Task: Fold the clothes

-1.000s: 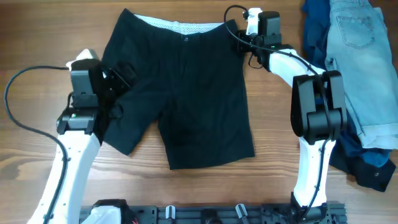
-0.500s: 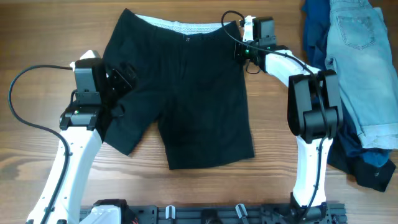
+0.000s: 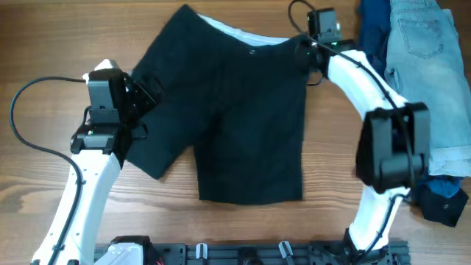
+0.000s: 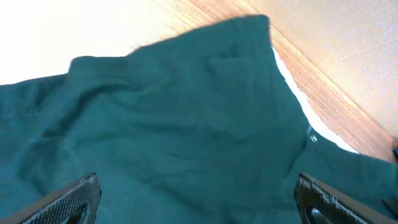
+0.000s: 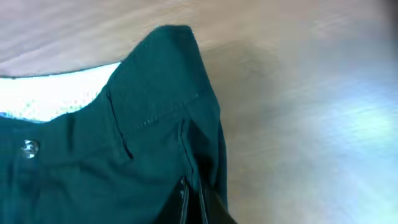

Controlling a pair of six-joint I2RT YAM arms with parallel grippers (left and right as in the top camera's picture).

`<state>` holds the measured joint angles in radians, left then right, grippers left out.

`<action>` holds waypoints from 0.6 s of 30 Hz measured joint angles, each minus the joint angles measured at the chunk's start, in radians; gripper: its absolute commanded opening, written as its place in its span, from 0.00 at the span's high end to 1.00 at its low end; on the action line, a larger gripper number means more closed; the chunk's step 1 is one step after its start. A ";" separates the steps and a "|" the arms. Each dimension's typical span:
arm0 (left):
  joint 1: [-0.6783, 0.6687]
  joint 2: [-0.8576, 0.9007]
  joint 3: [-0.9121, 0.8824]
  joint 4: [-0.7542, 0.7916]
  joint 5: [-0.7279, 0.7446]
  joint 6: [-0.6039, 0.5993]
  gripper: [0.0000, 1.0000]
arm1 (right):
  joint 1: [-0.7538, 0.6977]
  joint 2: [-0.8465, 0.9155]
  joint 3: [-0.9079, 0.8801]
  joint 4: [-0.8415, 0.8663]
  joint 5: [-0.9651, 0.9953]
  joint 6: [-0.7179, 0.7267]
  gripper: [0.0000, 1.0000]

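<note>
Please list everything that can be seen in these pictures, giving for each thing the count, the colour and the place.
black shorts: one, black with pale waistband lining, spread on the middle of the table
button: one, silvery, on the shorts' waistband
denim shorts: one, light blue, at the right edge, on top of the dark blue garments
dark blue garments: count unclear, dark blue, under and beside the denim shorts
table: one, brown wood, under everything
left gripper: one, black, open, over the shorts' leg nearest to it
right gripper: one, black, shut on the shorts' waistband corner
</note>
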<state>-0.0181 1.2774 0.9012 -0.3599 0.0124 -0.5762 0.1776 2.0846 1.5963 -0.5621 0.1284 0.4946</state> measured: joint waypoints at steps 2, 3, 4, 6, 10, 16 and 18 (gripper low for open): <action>0.000 0.000 0.000 0.000 0.000 0.000 0.00 | -0.001 -0.014 0.003 -0.078 0.040 0.052 0.96; 0.000 0.000 0.000 0.000 0.000 0.000 0.00 | -0.002 -0.014 0.004 -0.114 0.058 0.076 0.95; 0.000 0.000 0.000 0.000 0.000 0.000 0.00 | -0.003 -0.014 0.003 -0.161 0.079 0.105 0.95; -0.001 0.000 0.000 0.000 0.000 0.000 0.00 | -0.006 -0.014 -0.001 -0.229 0.116 0.151 0.96; -0.015 0.000 0.000 0.000 0.000 0.000 0.00 | -0.013 -0.014 -0.001 -0.315 0.153 0.211 0.95; -0.051 0.009 0.000 0.000 0.000 0.000 0.00 | -0.022 -0.014 -0.002 -0.505 0.191 0.347 0.95; -0.059 0.024 0.000 0.000 -0.001 0.000 0.00 | -0.023 -0.014 -0.002 -0.553 0.195 0.388 0.91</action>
<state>-0.0769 1.3014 0.9012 -0.3599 0.0113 -0.5762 0.1551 2.0708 1.5948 -1.1149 0.3237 0.8829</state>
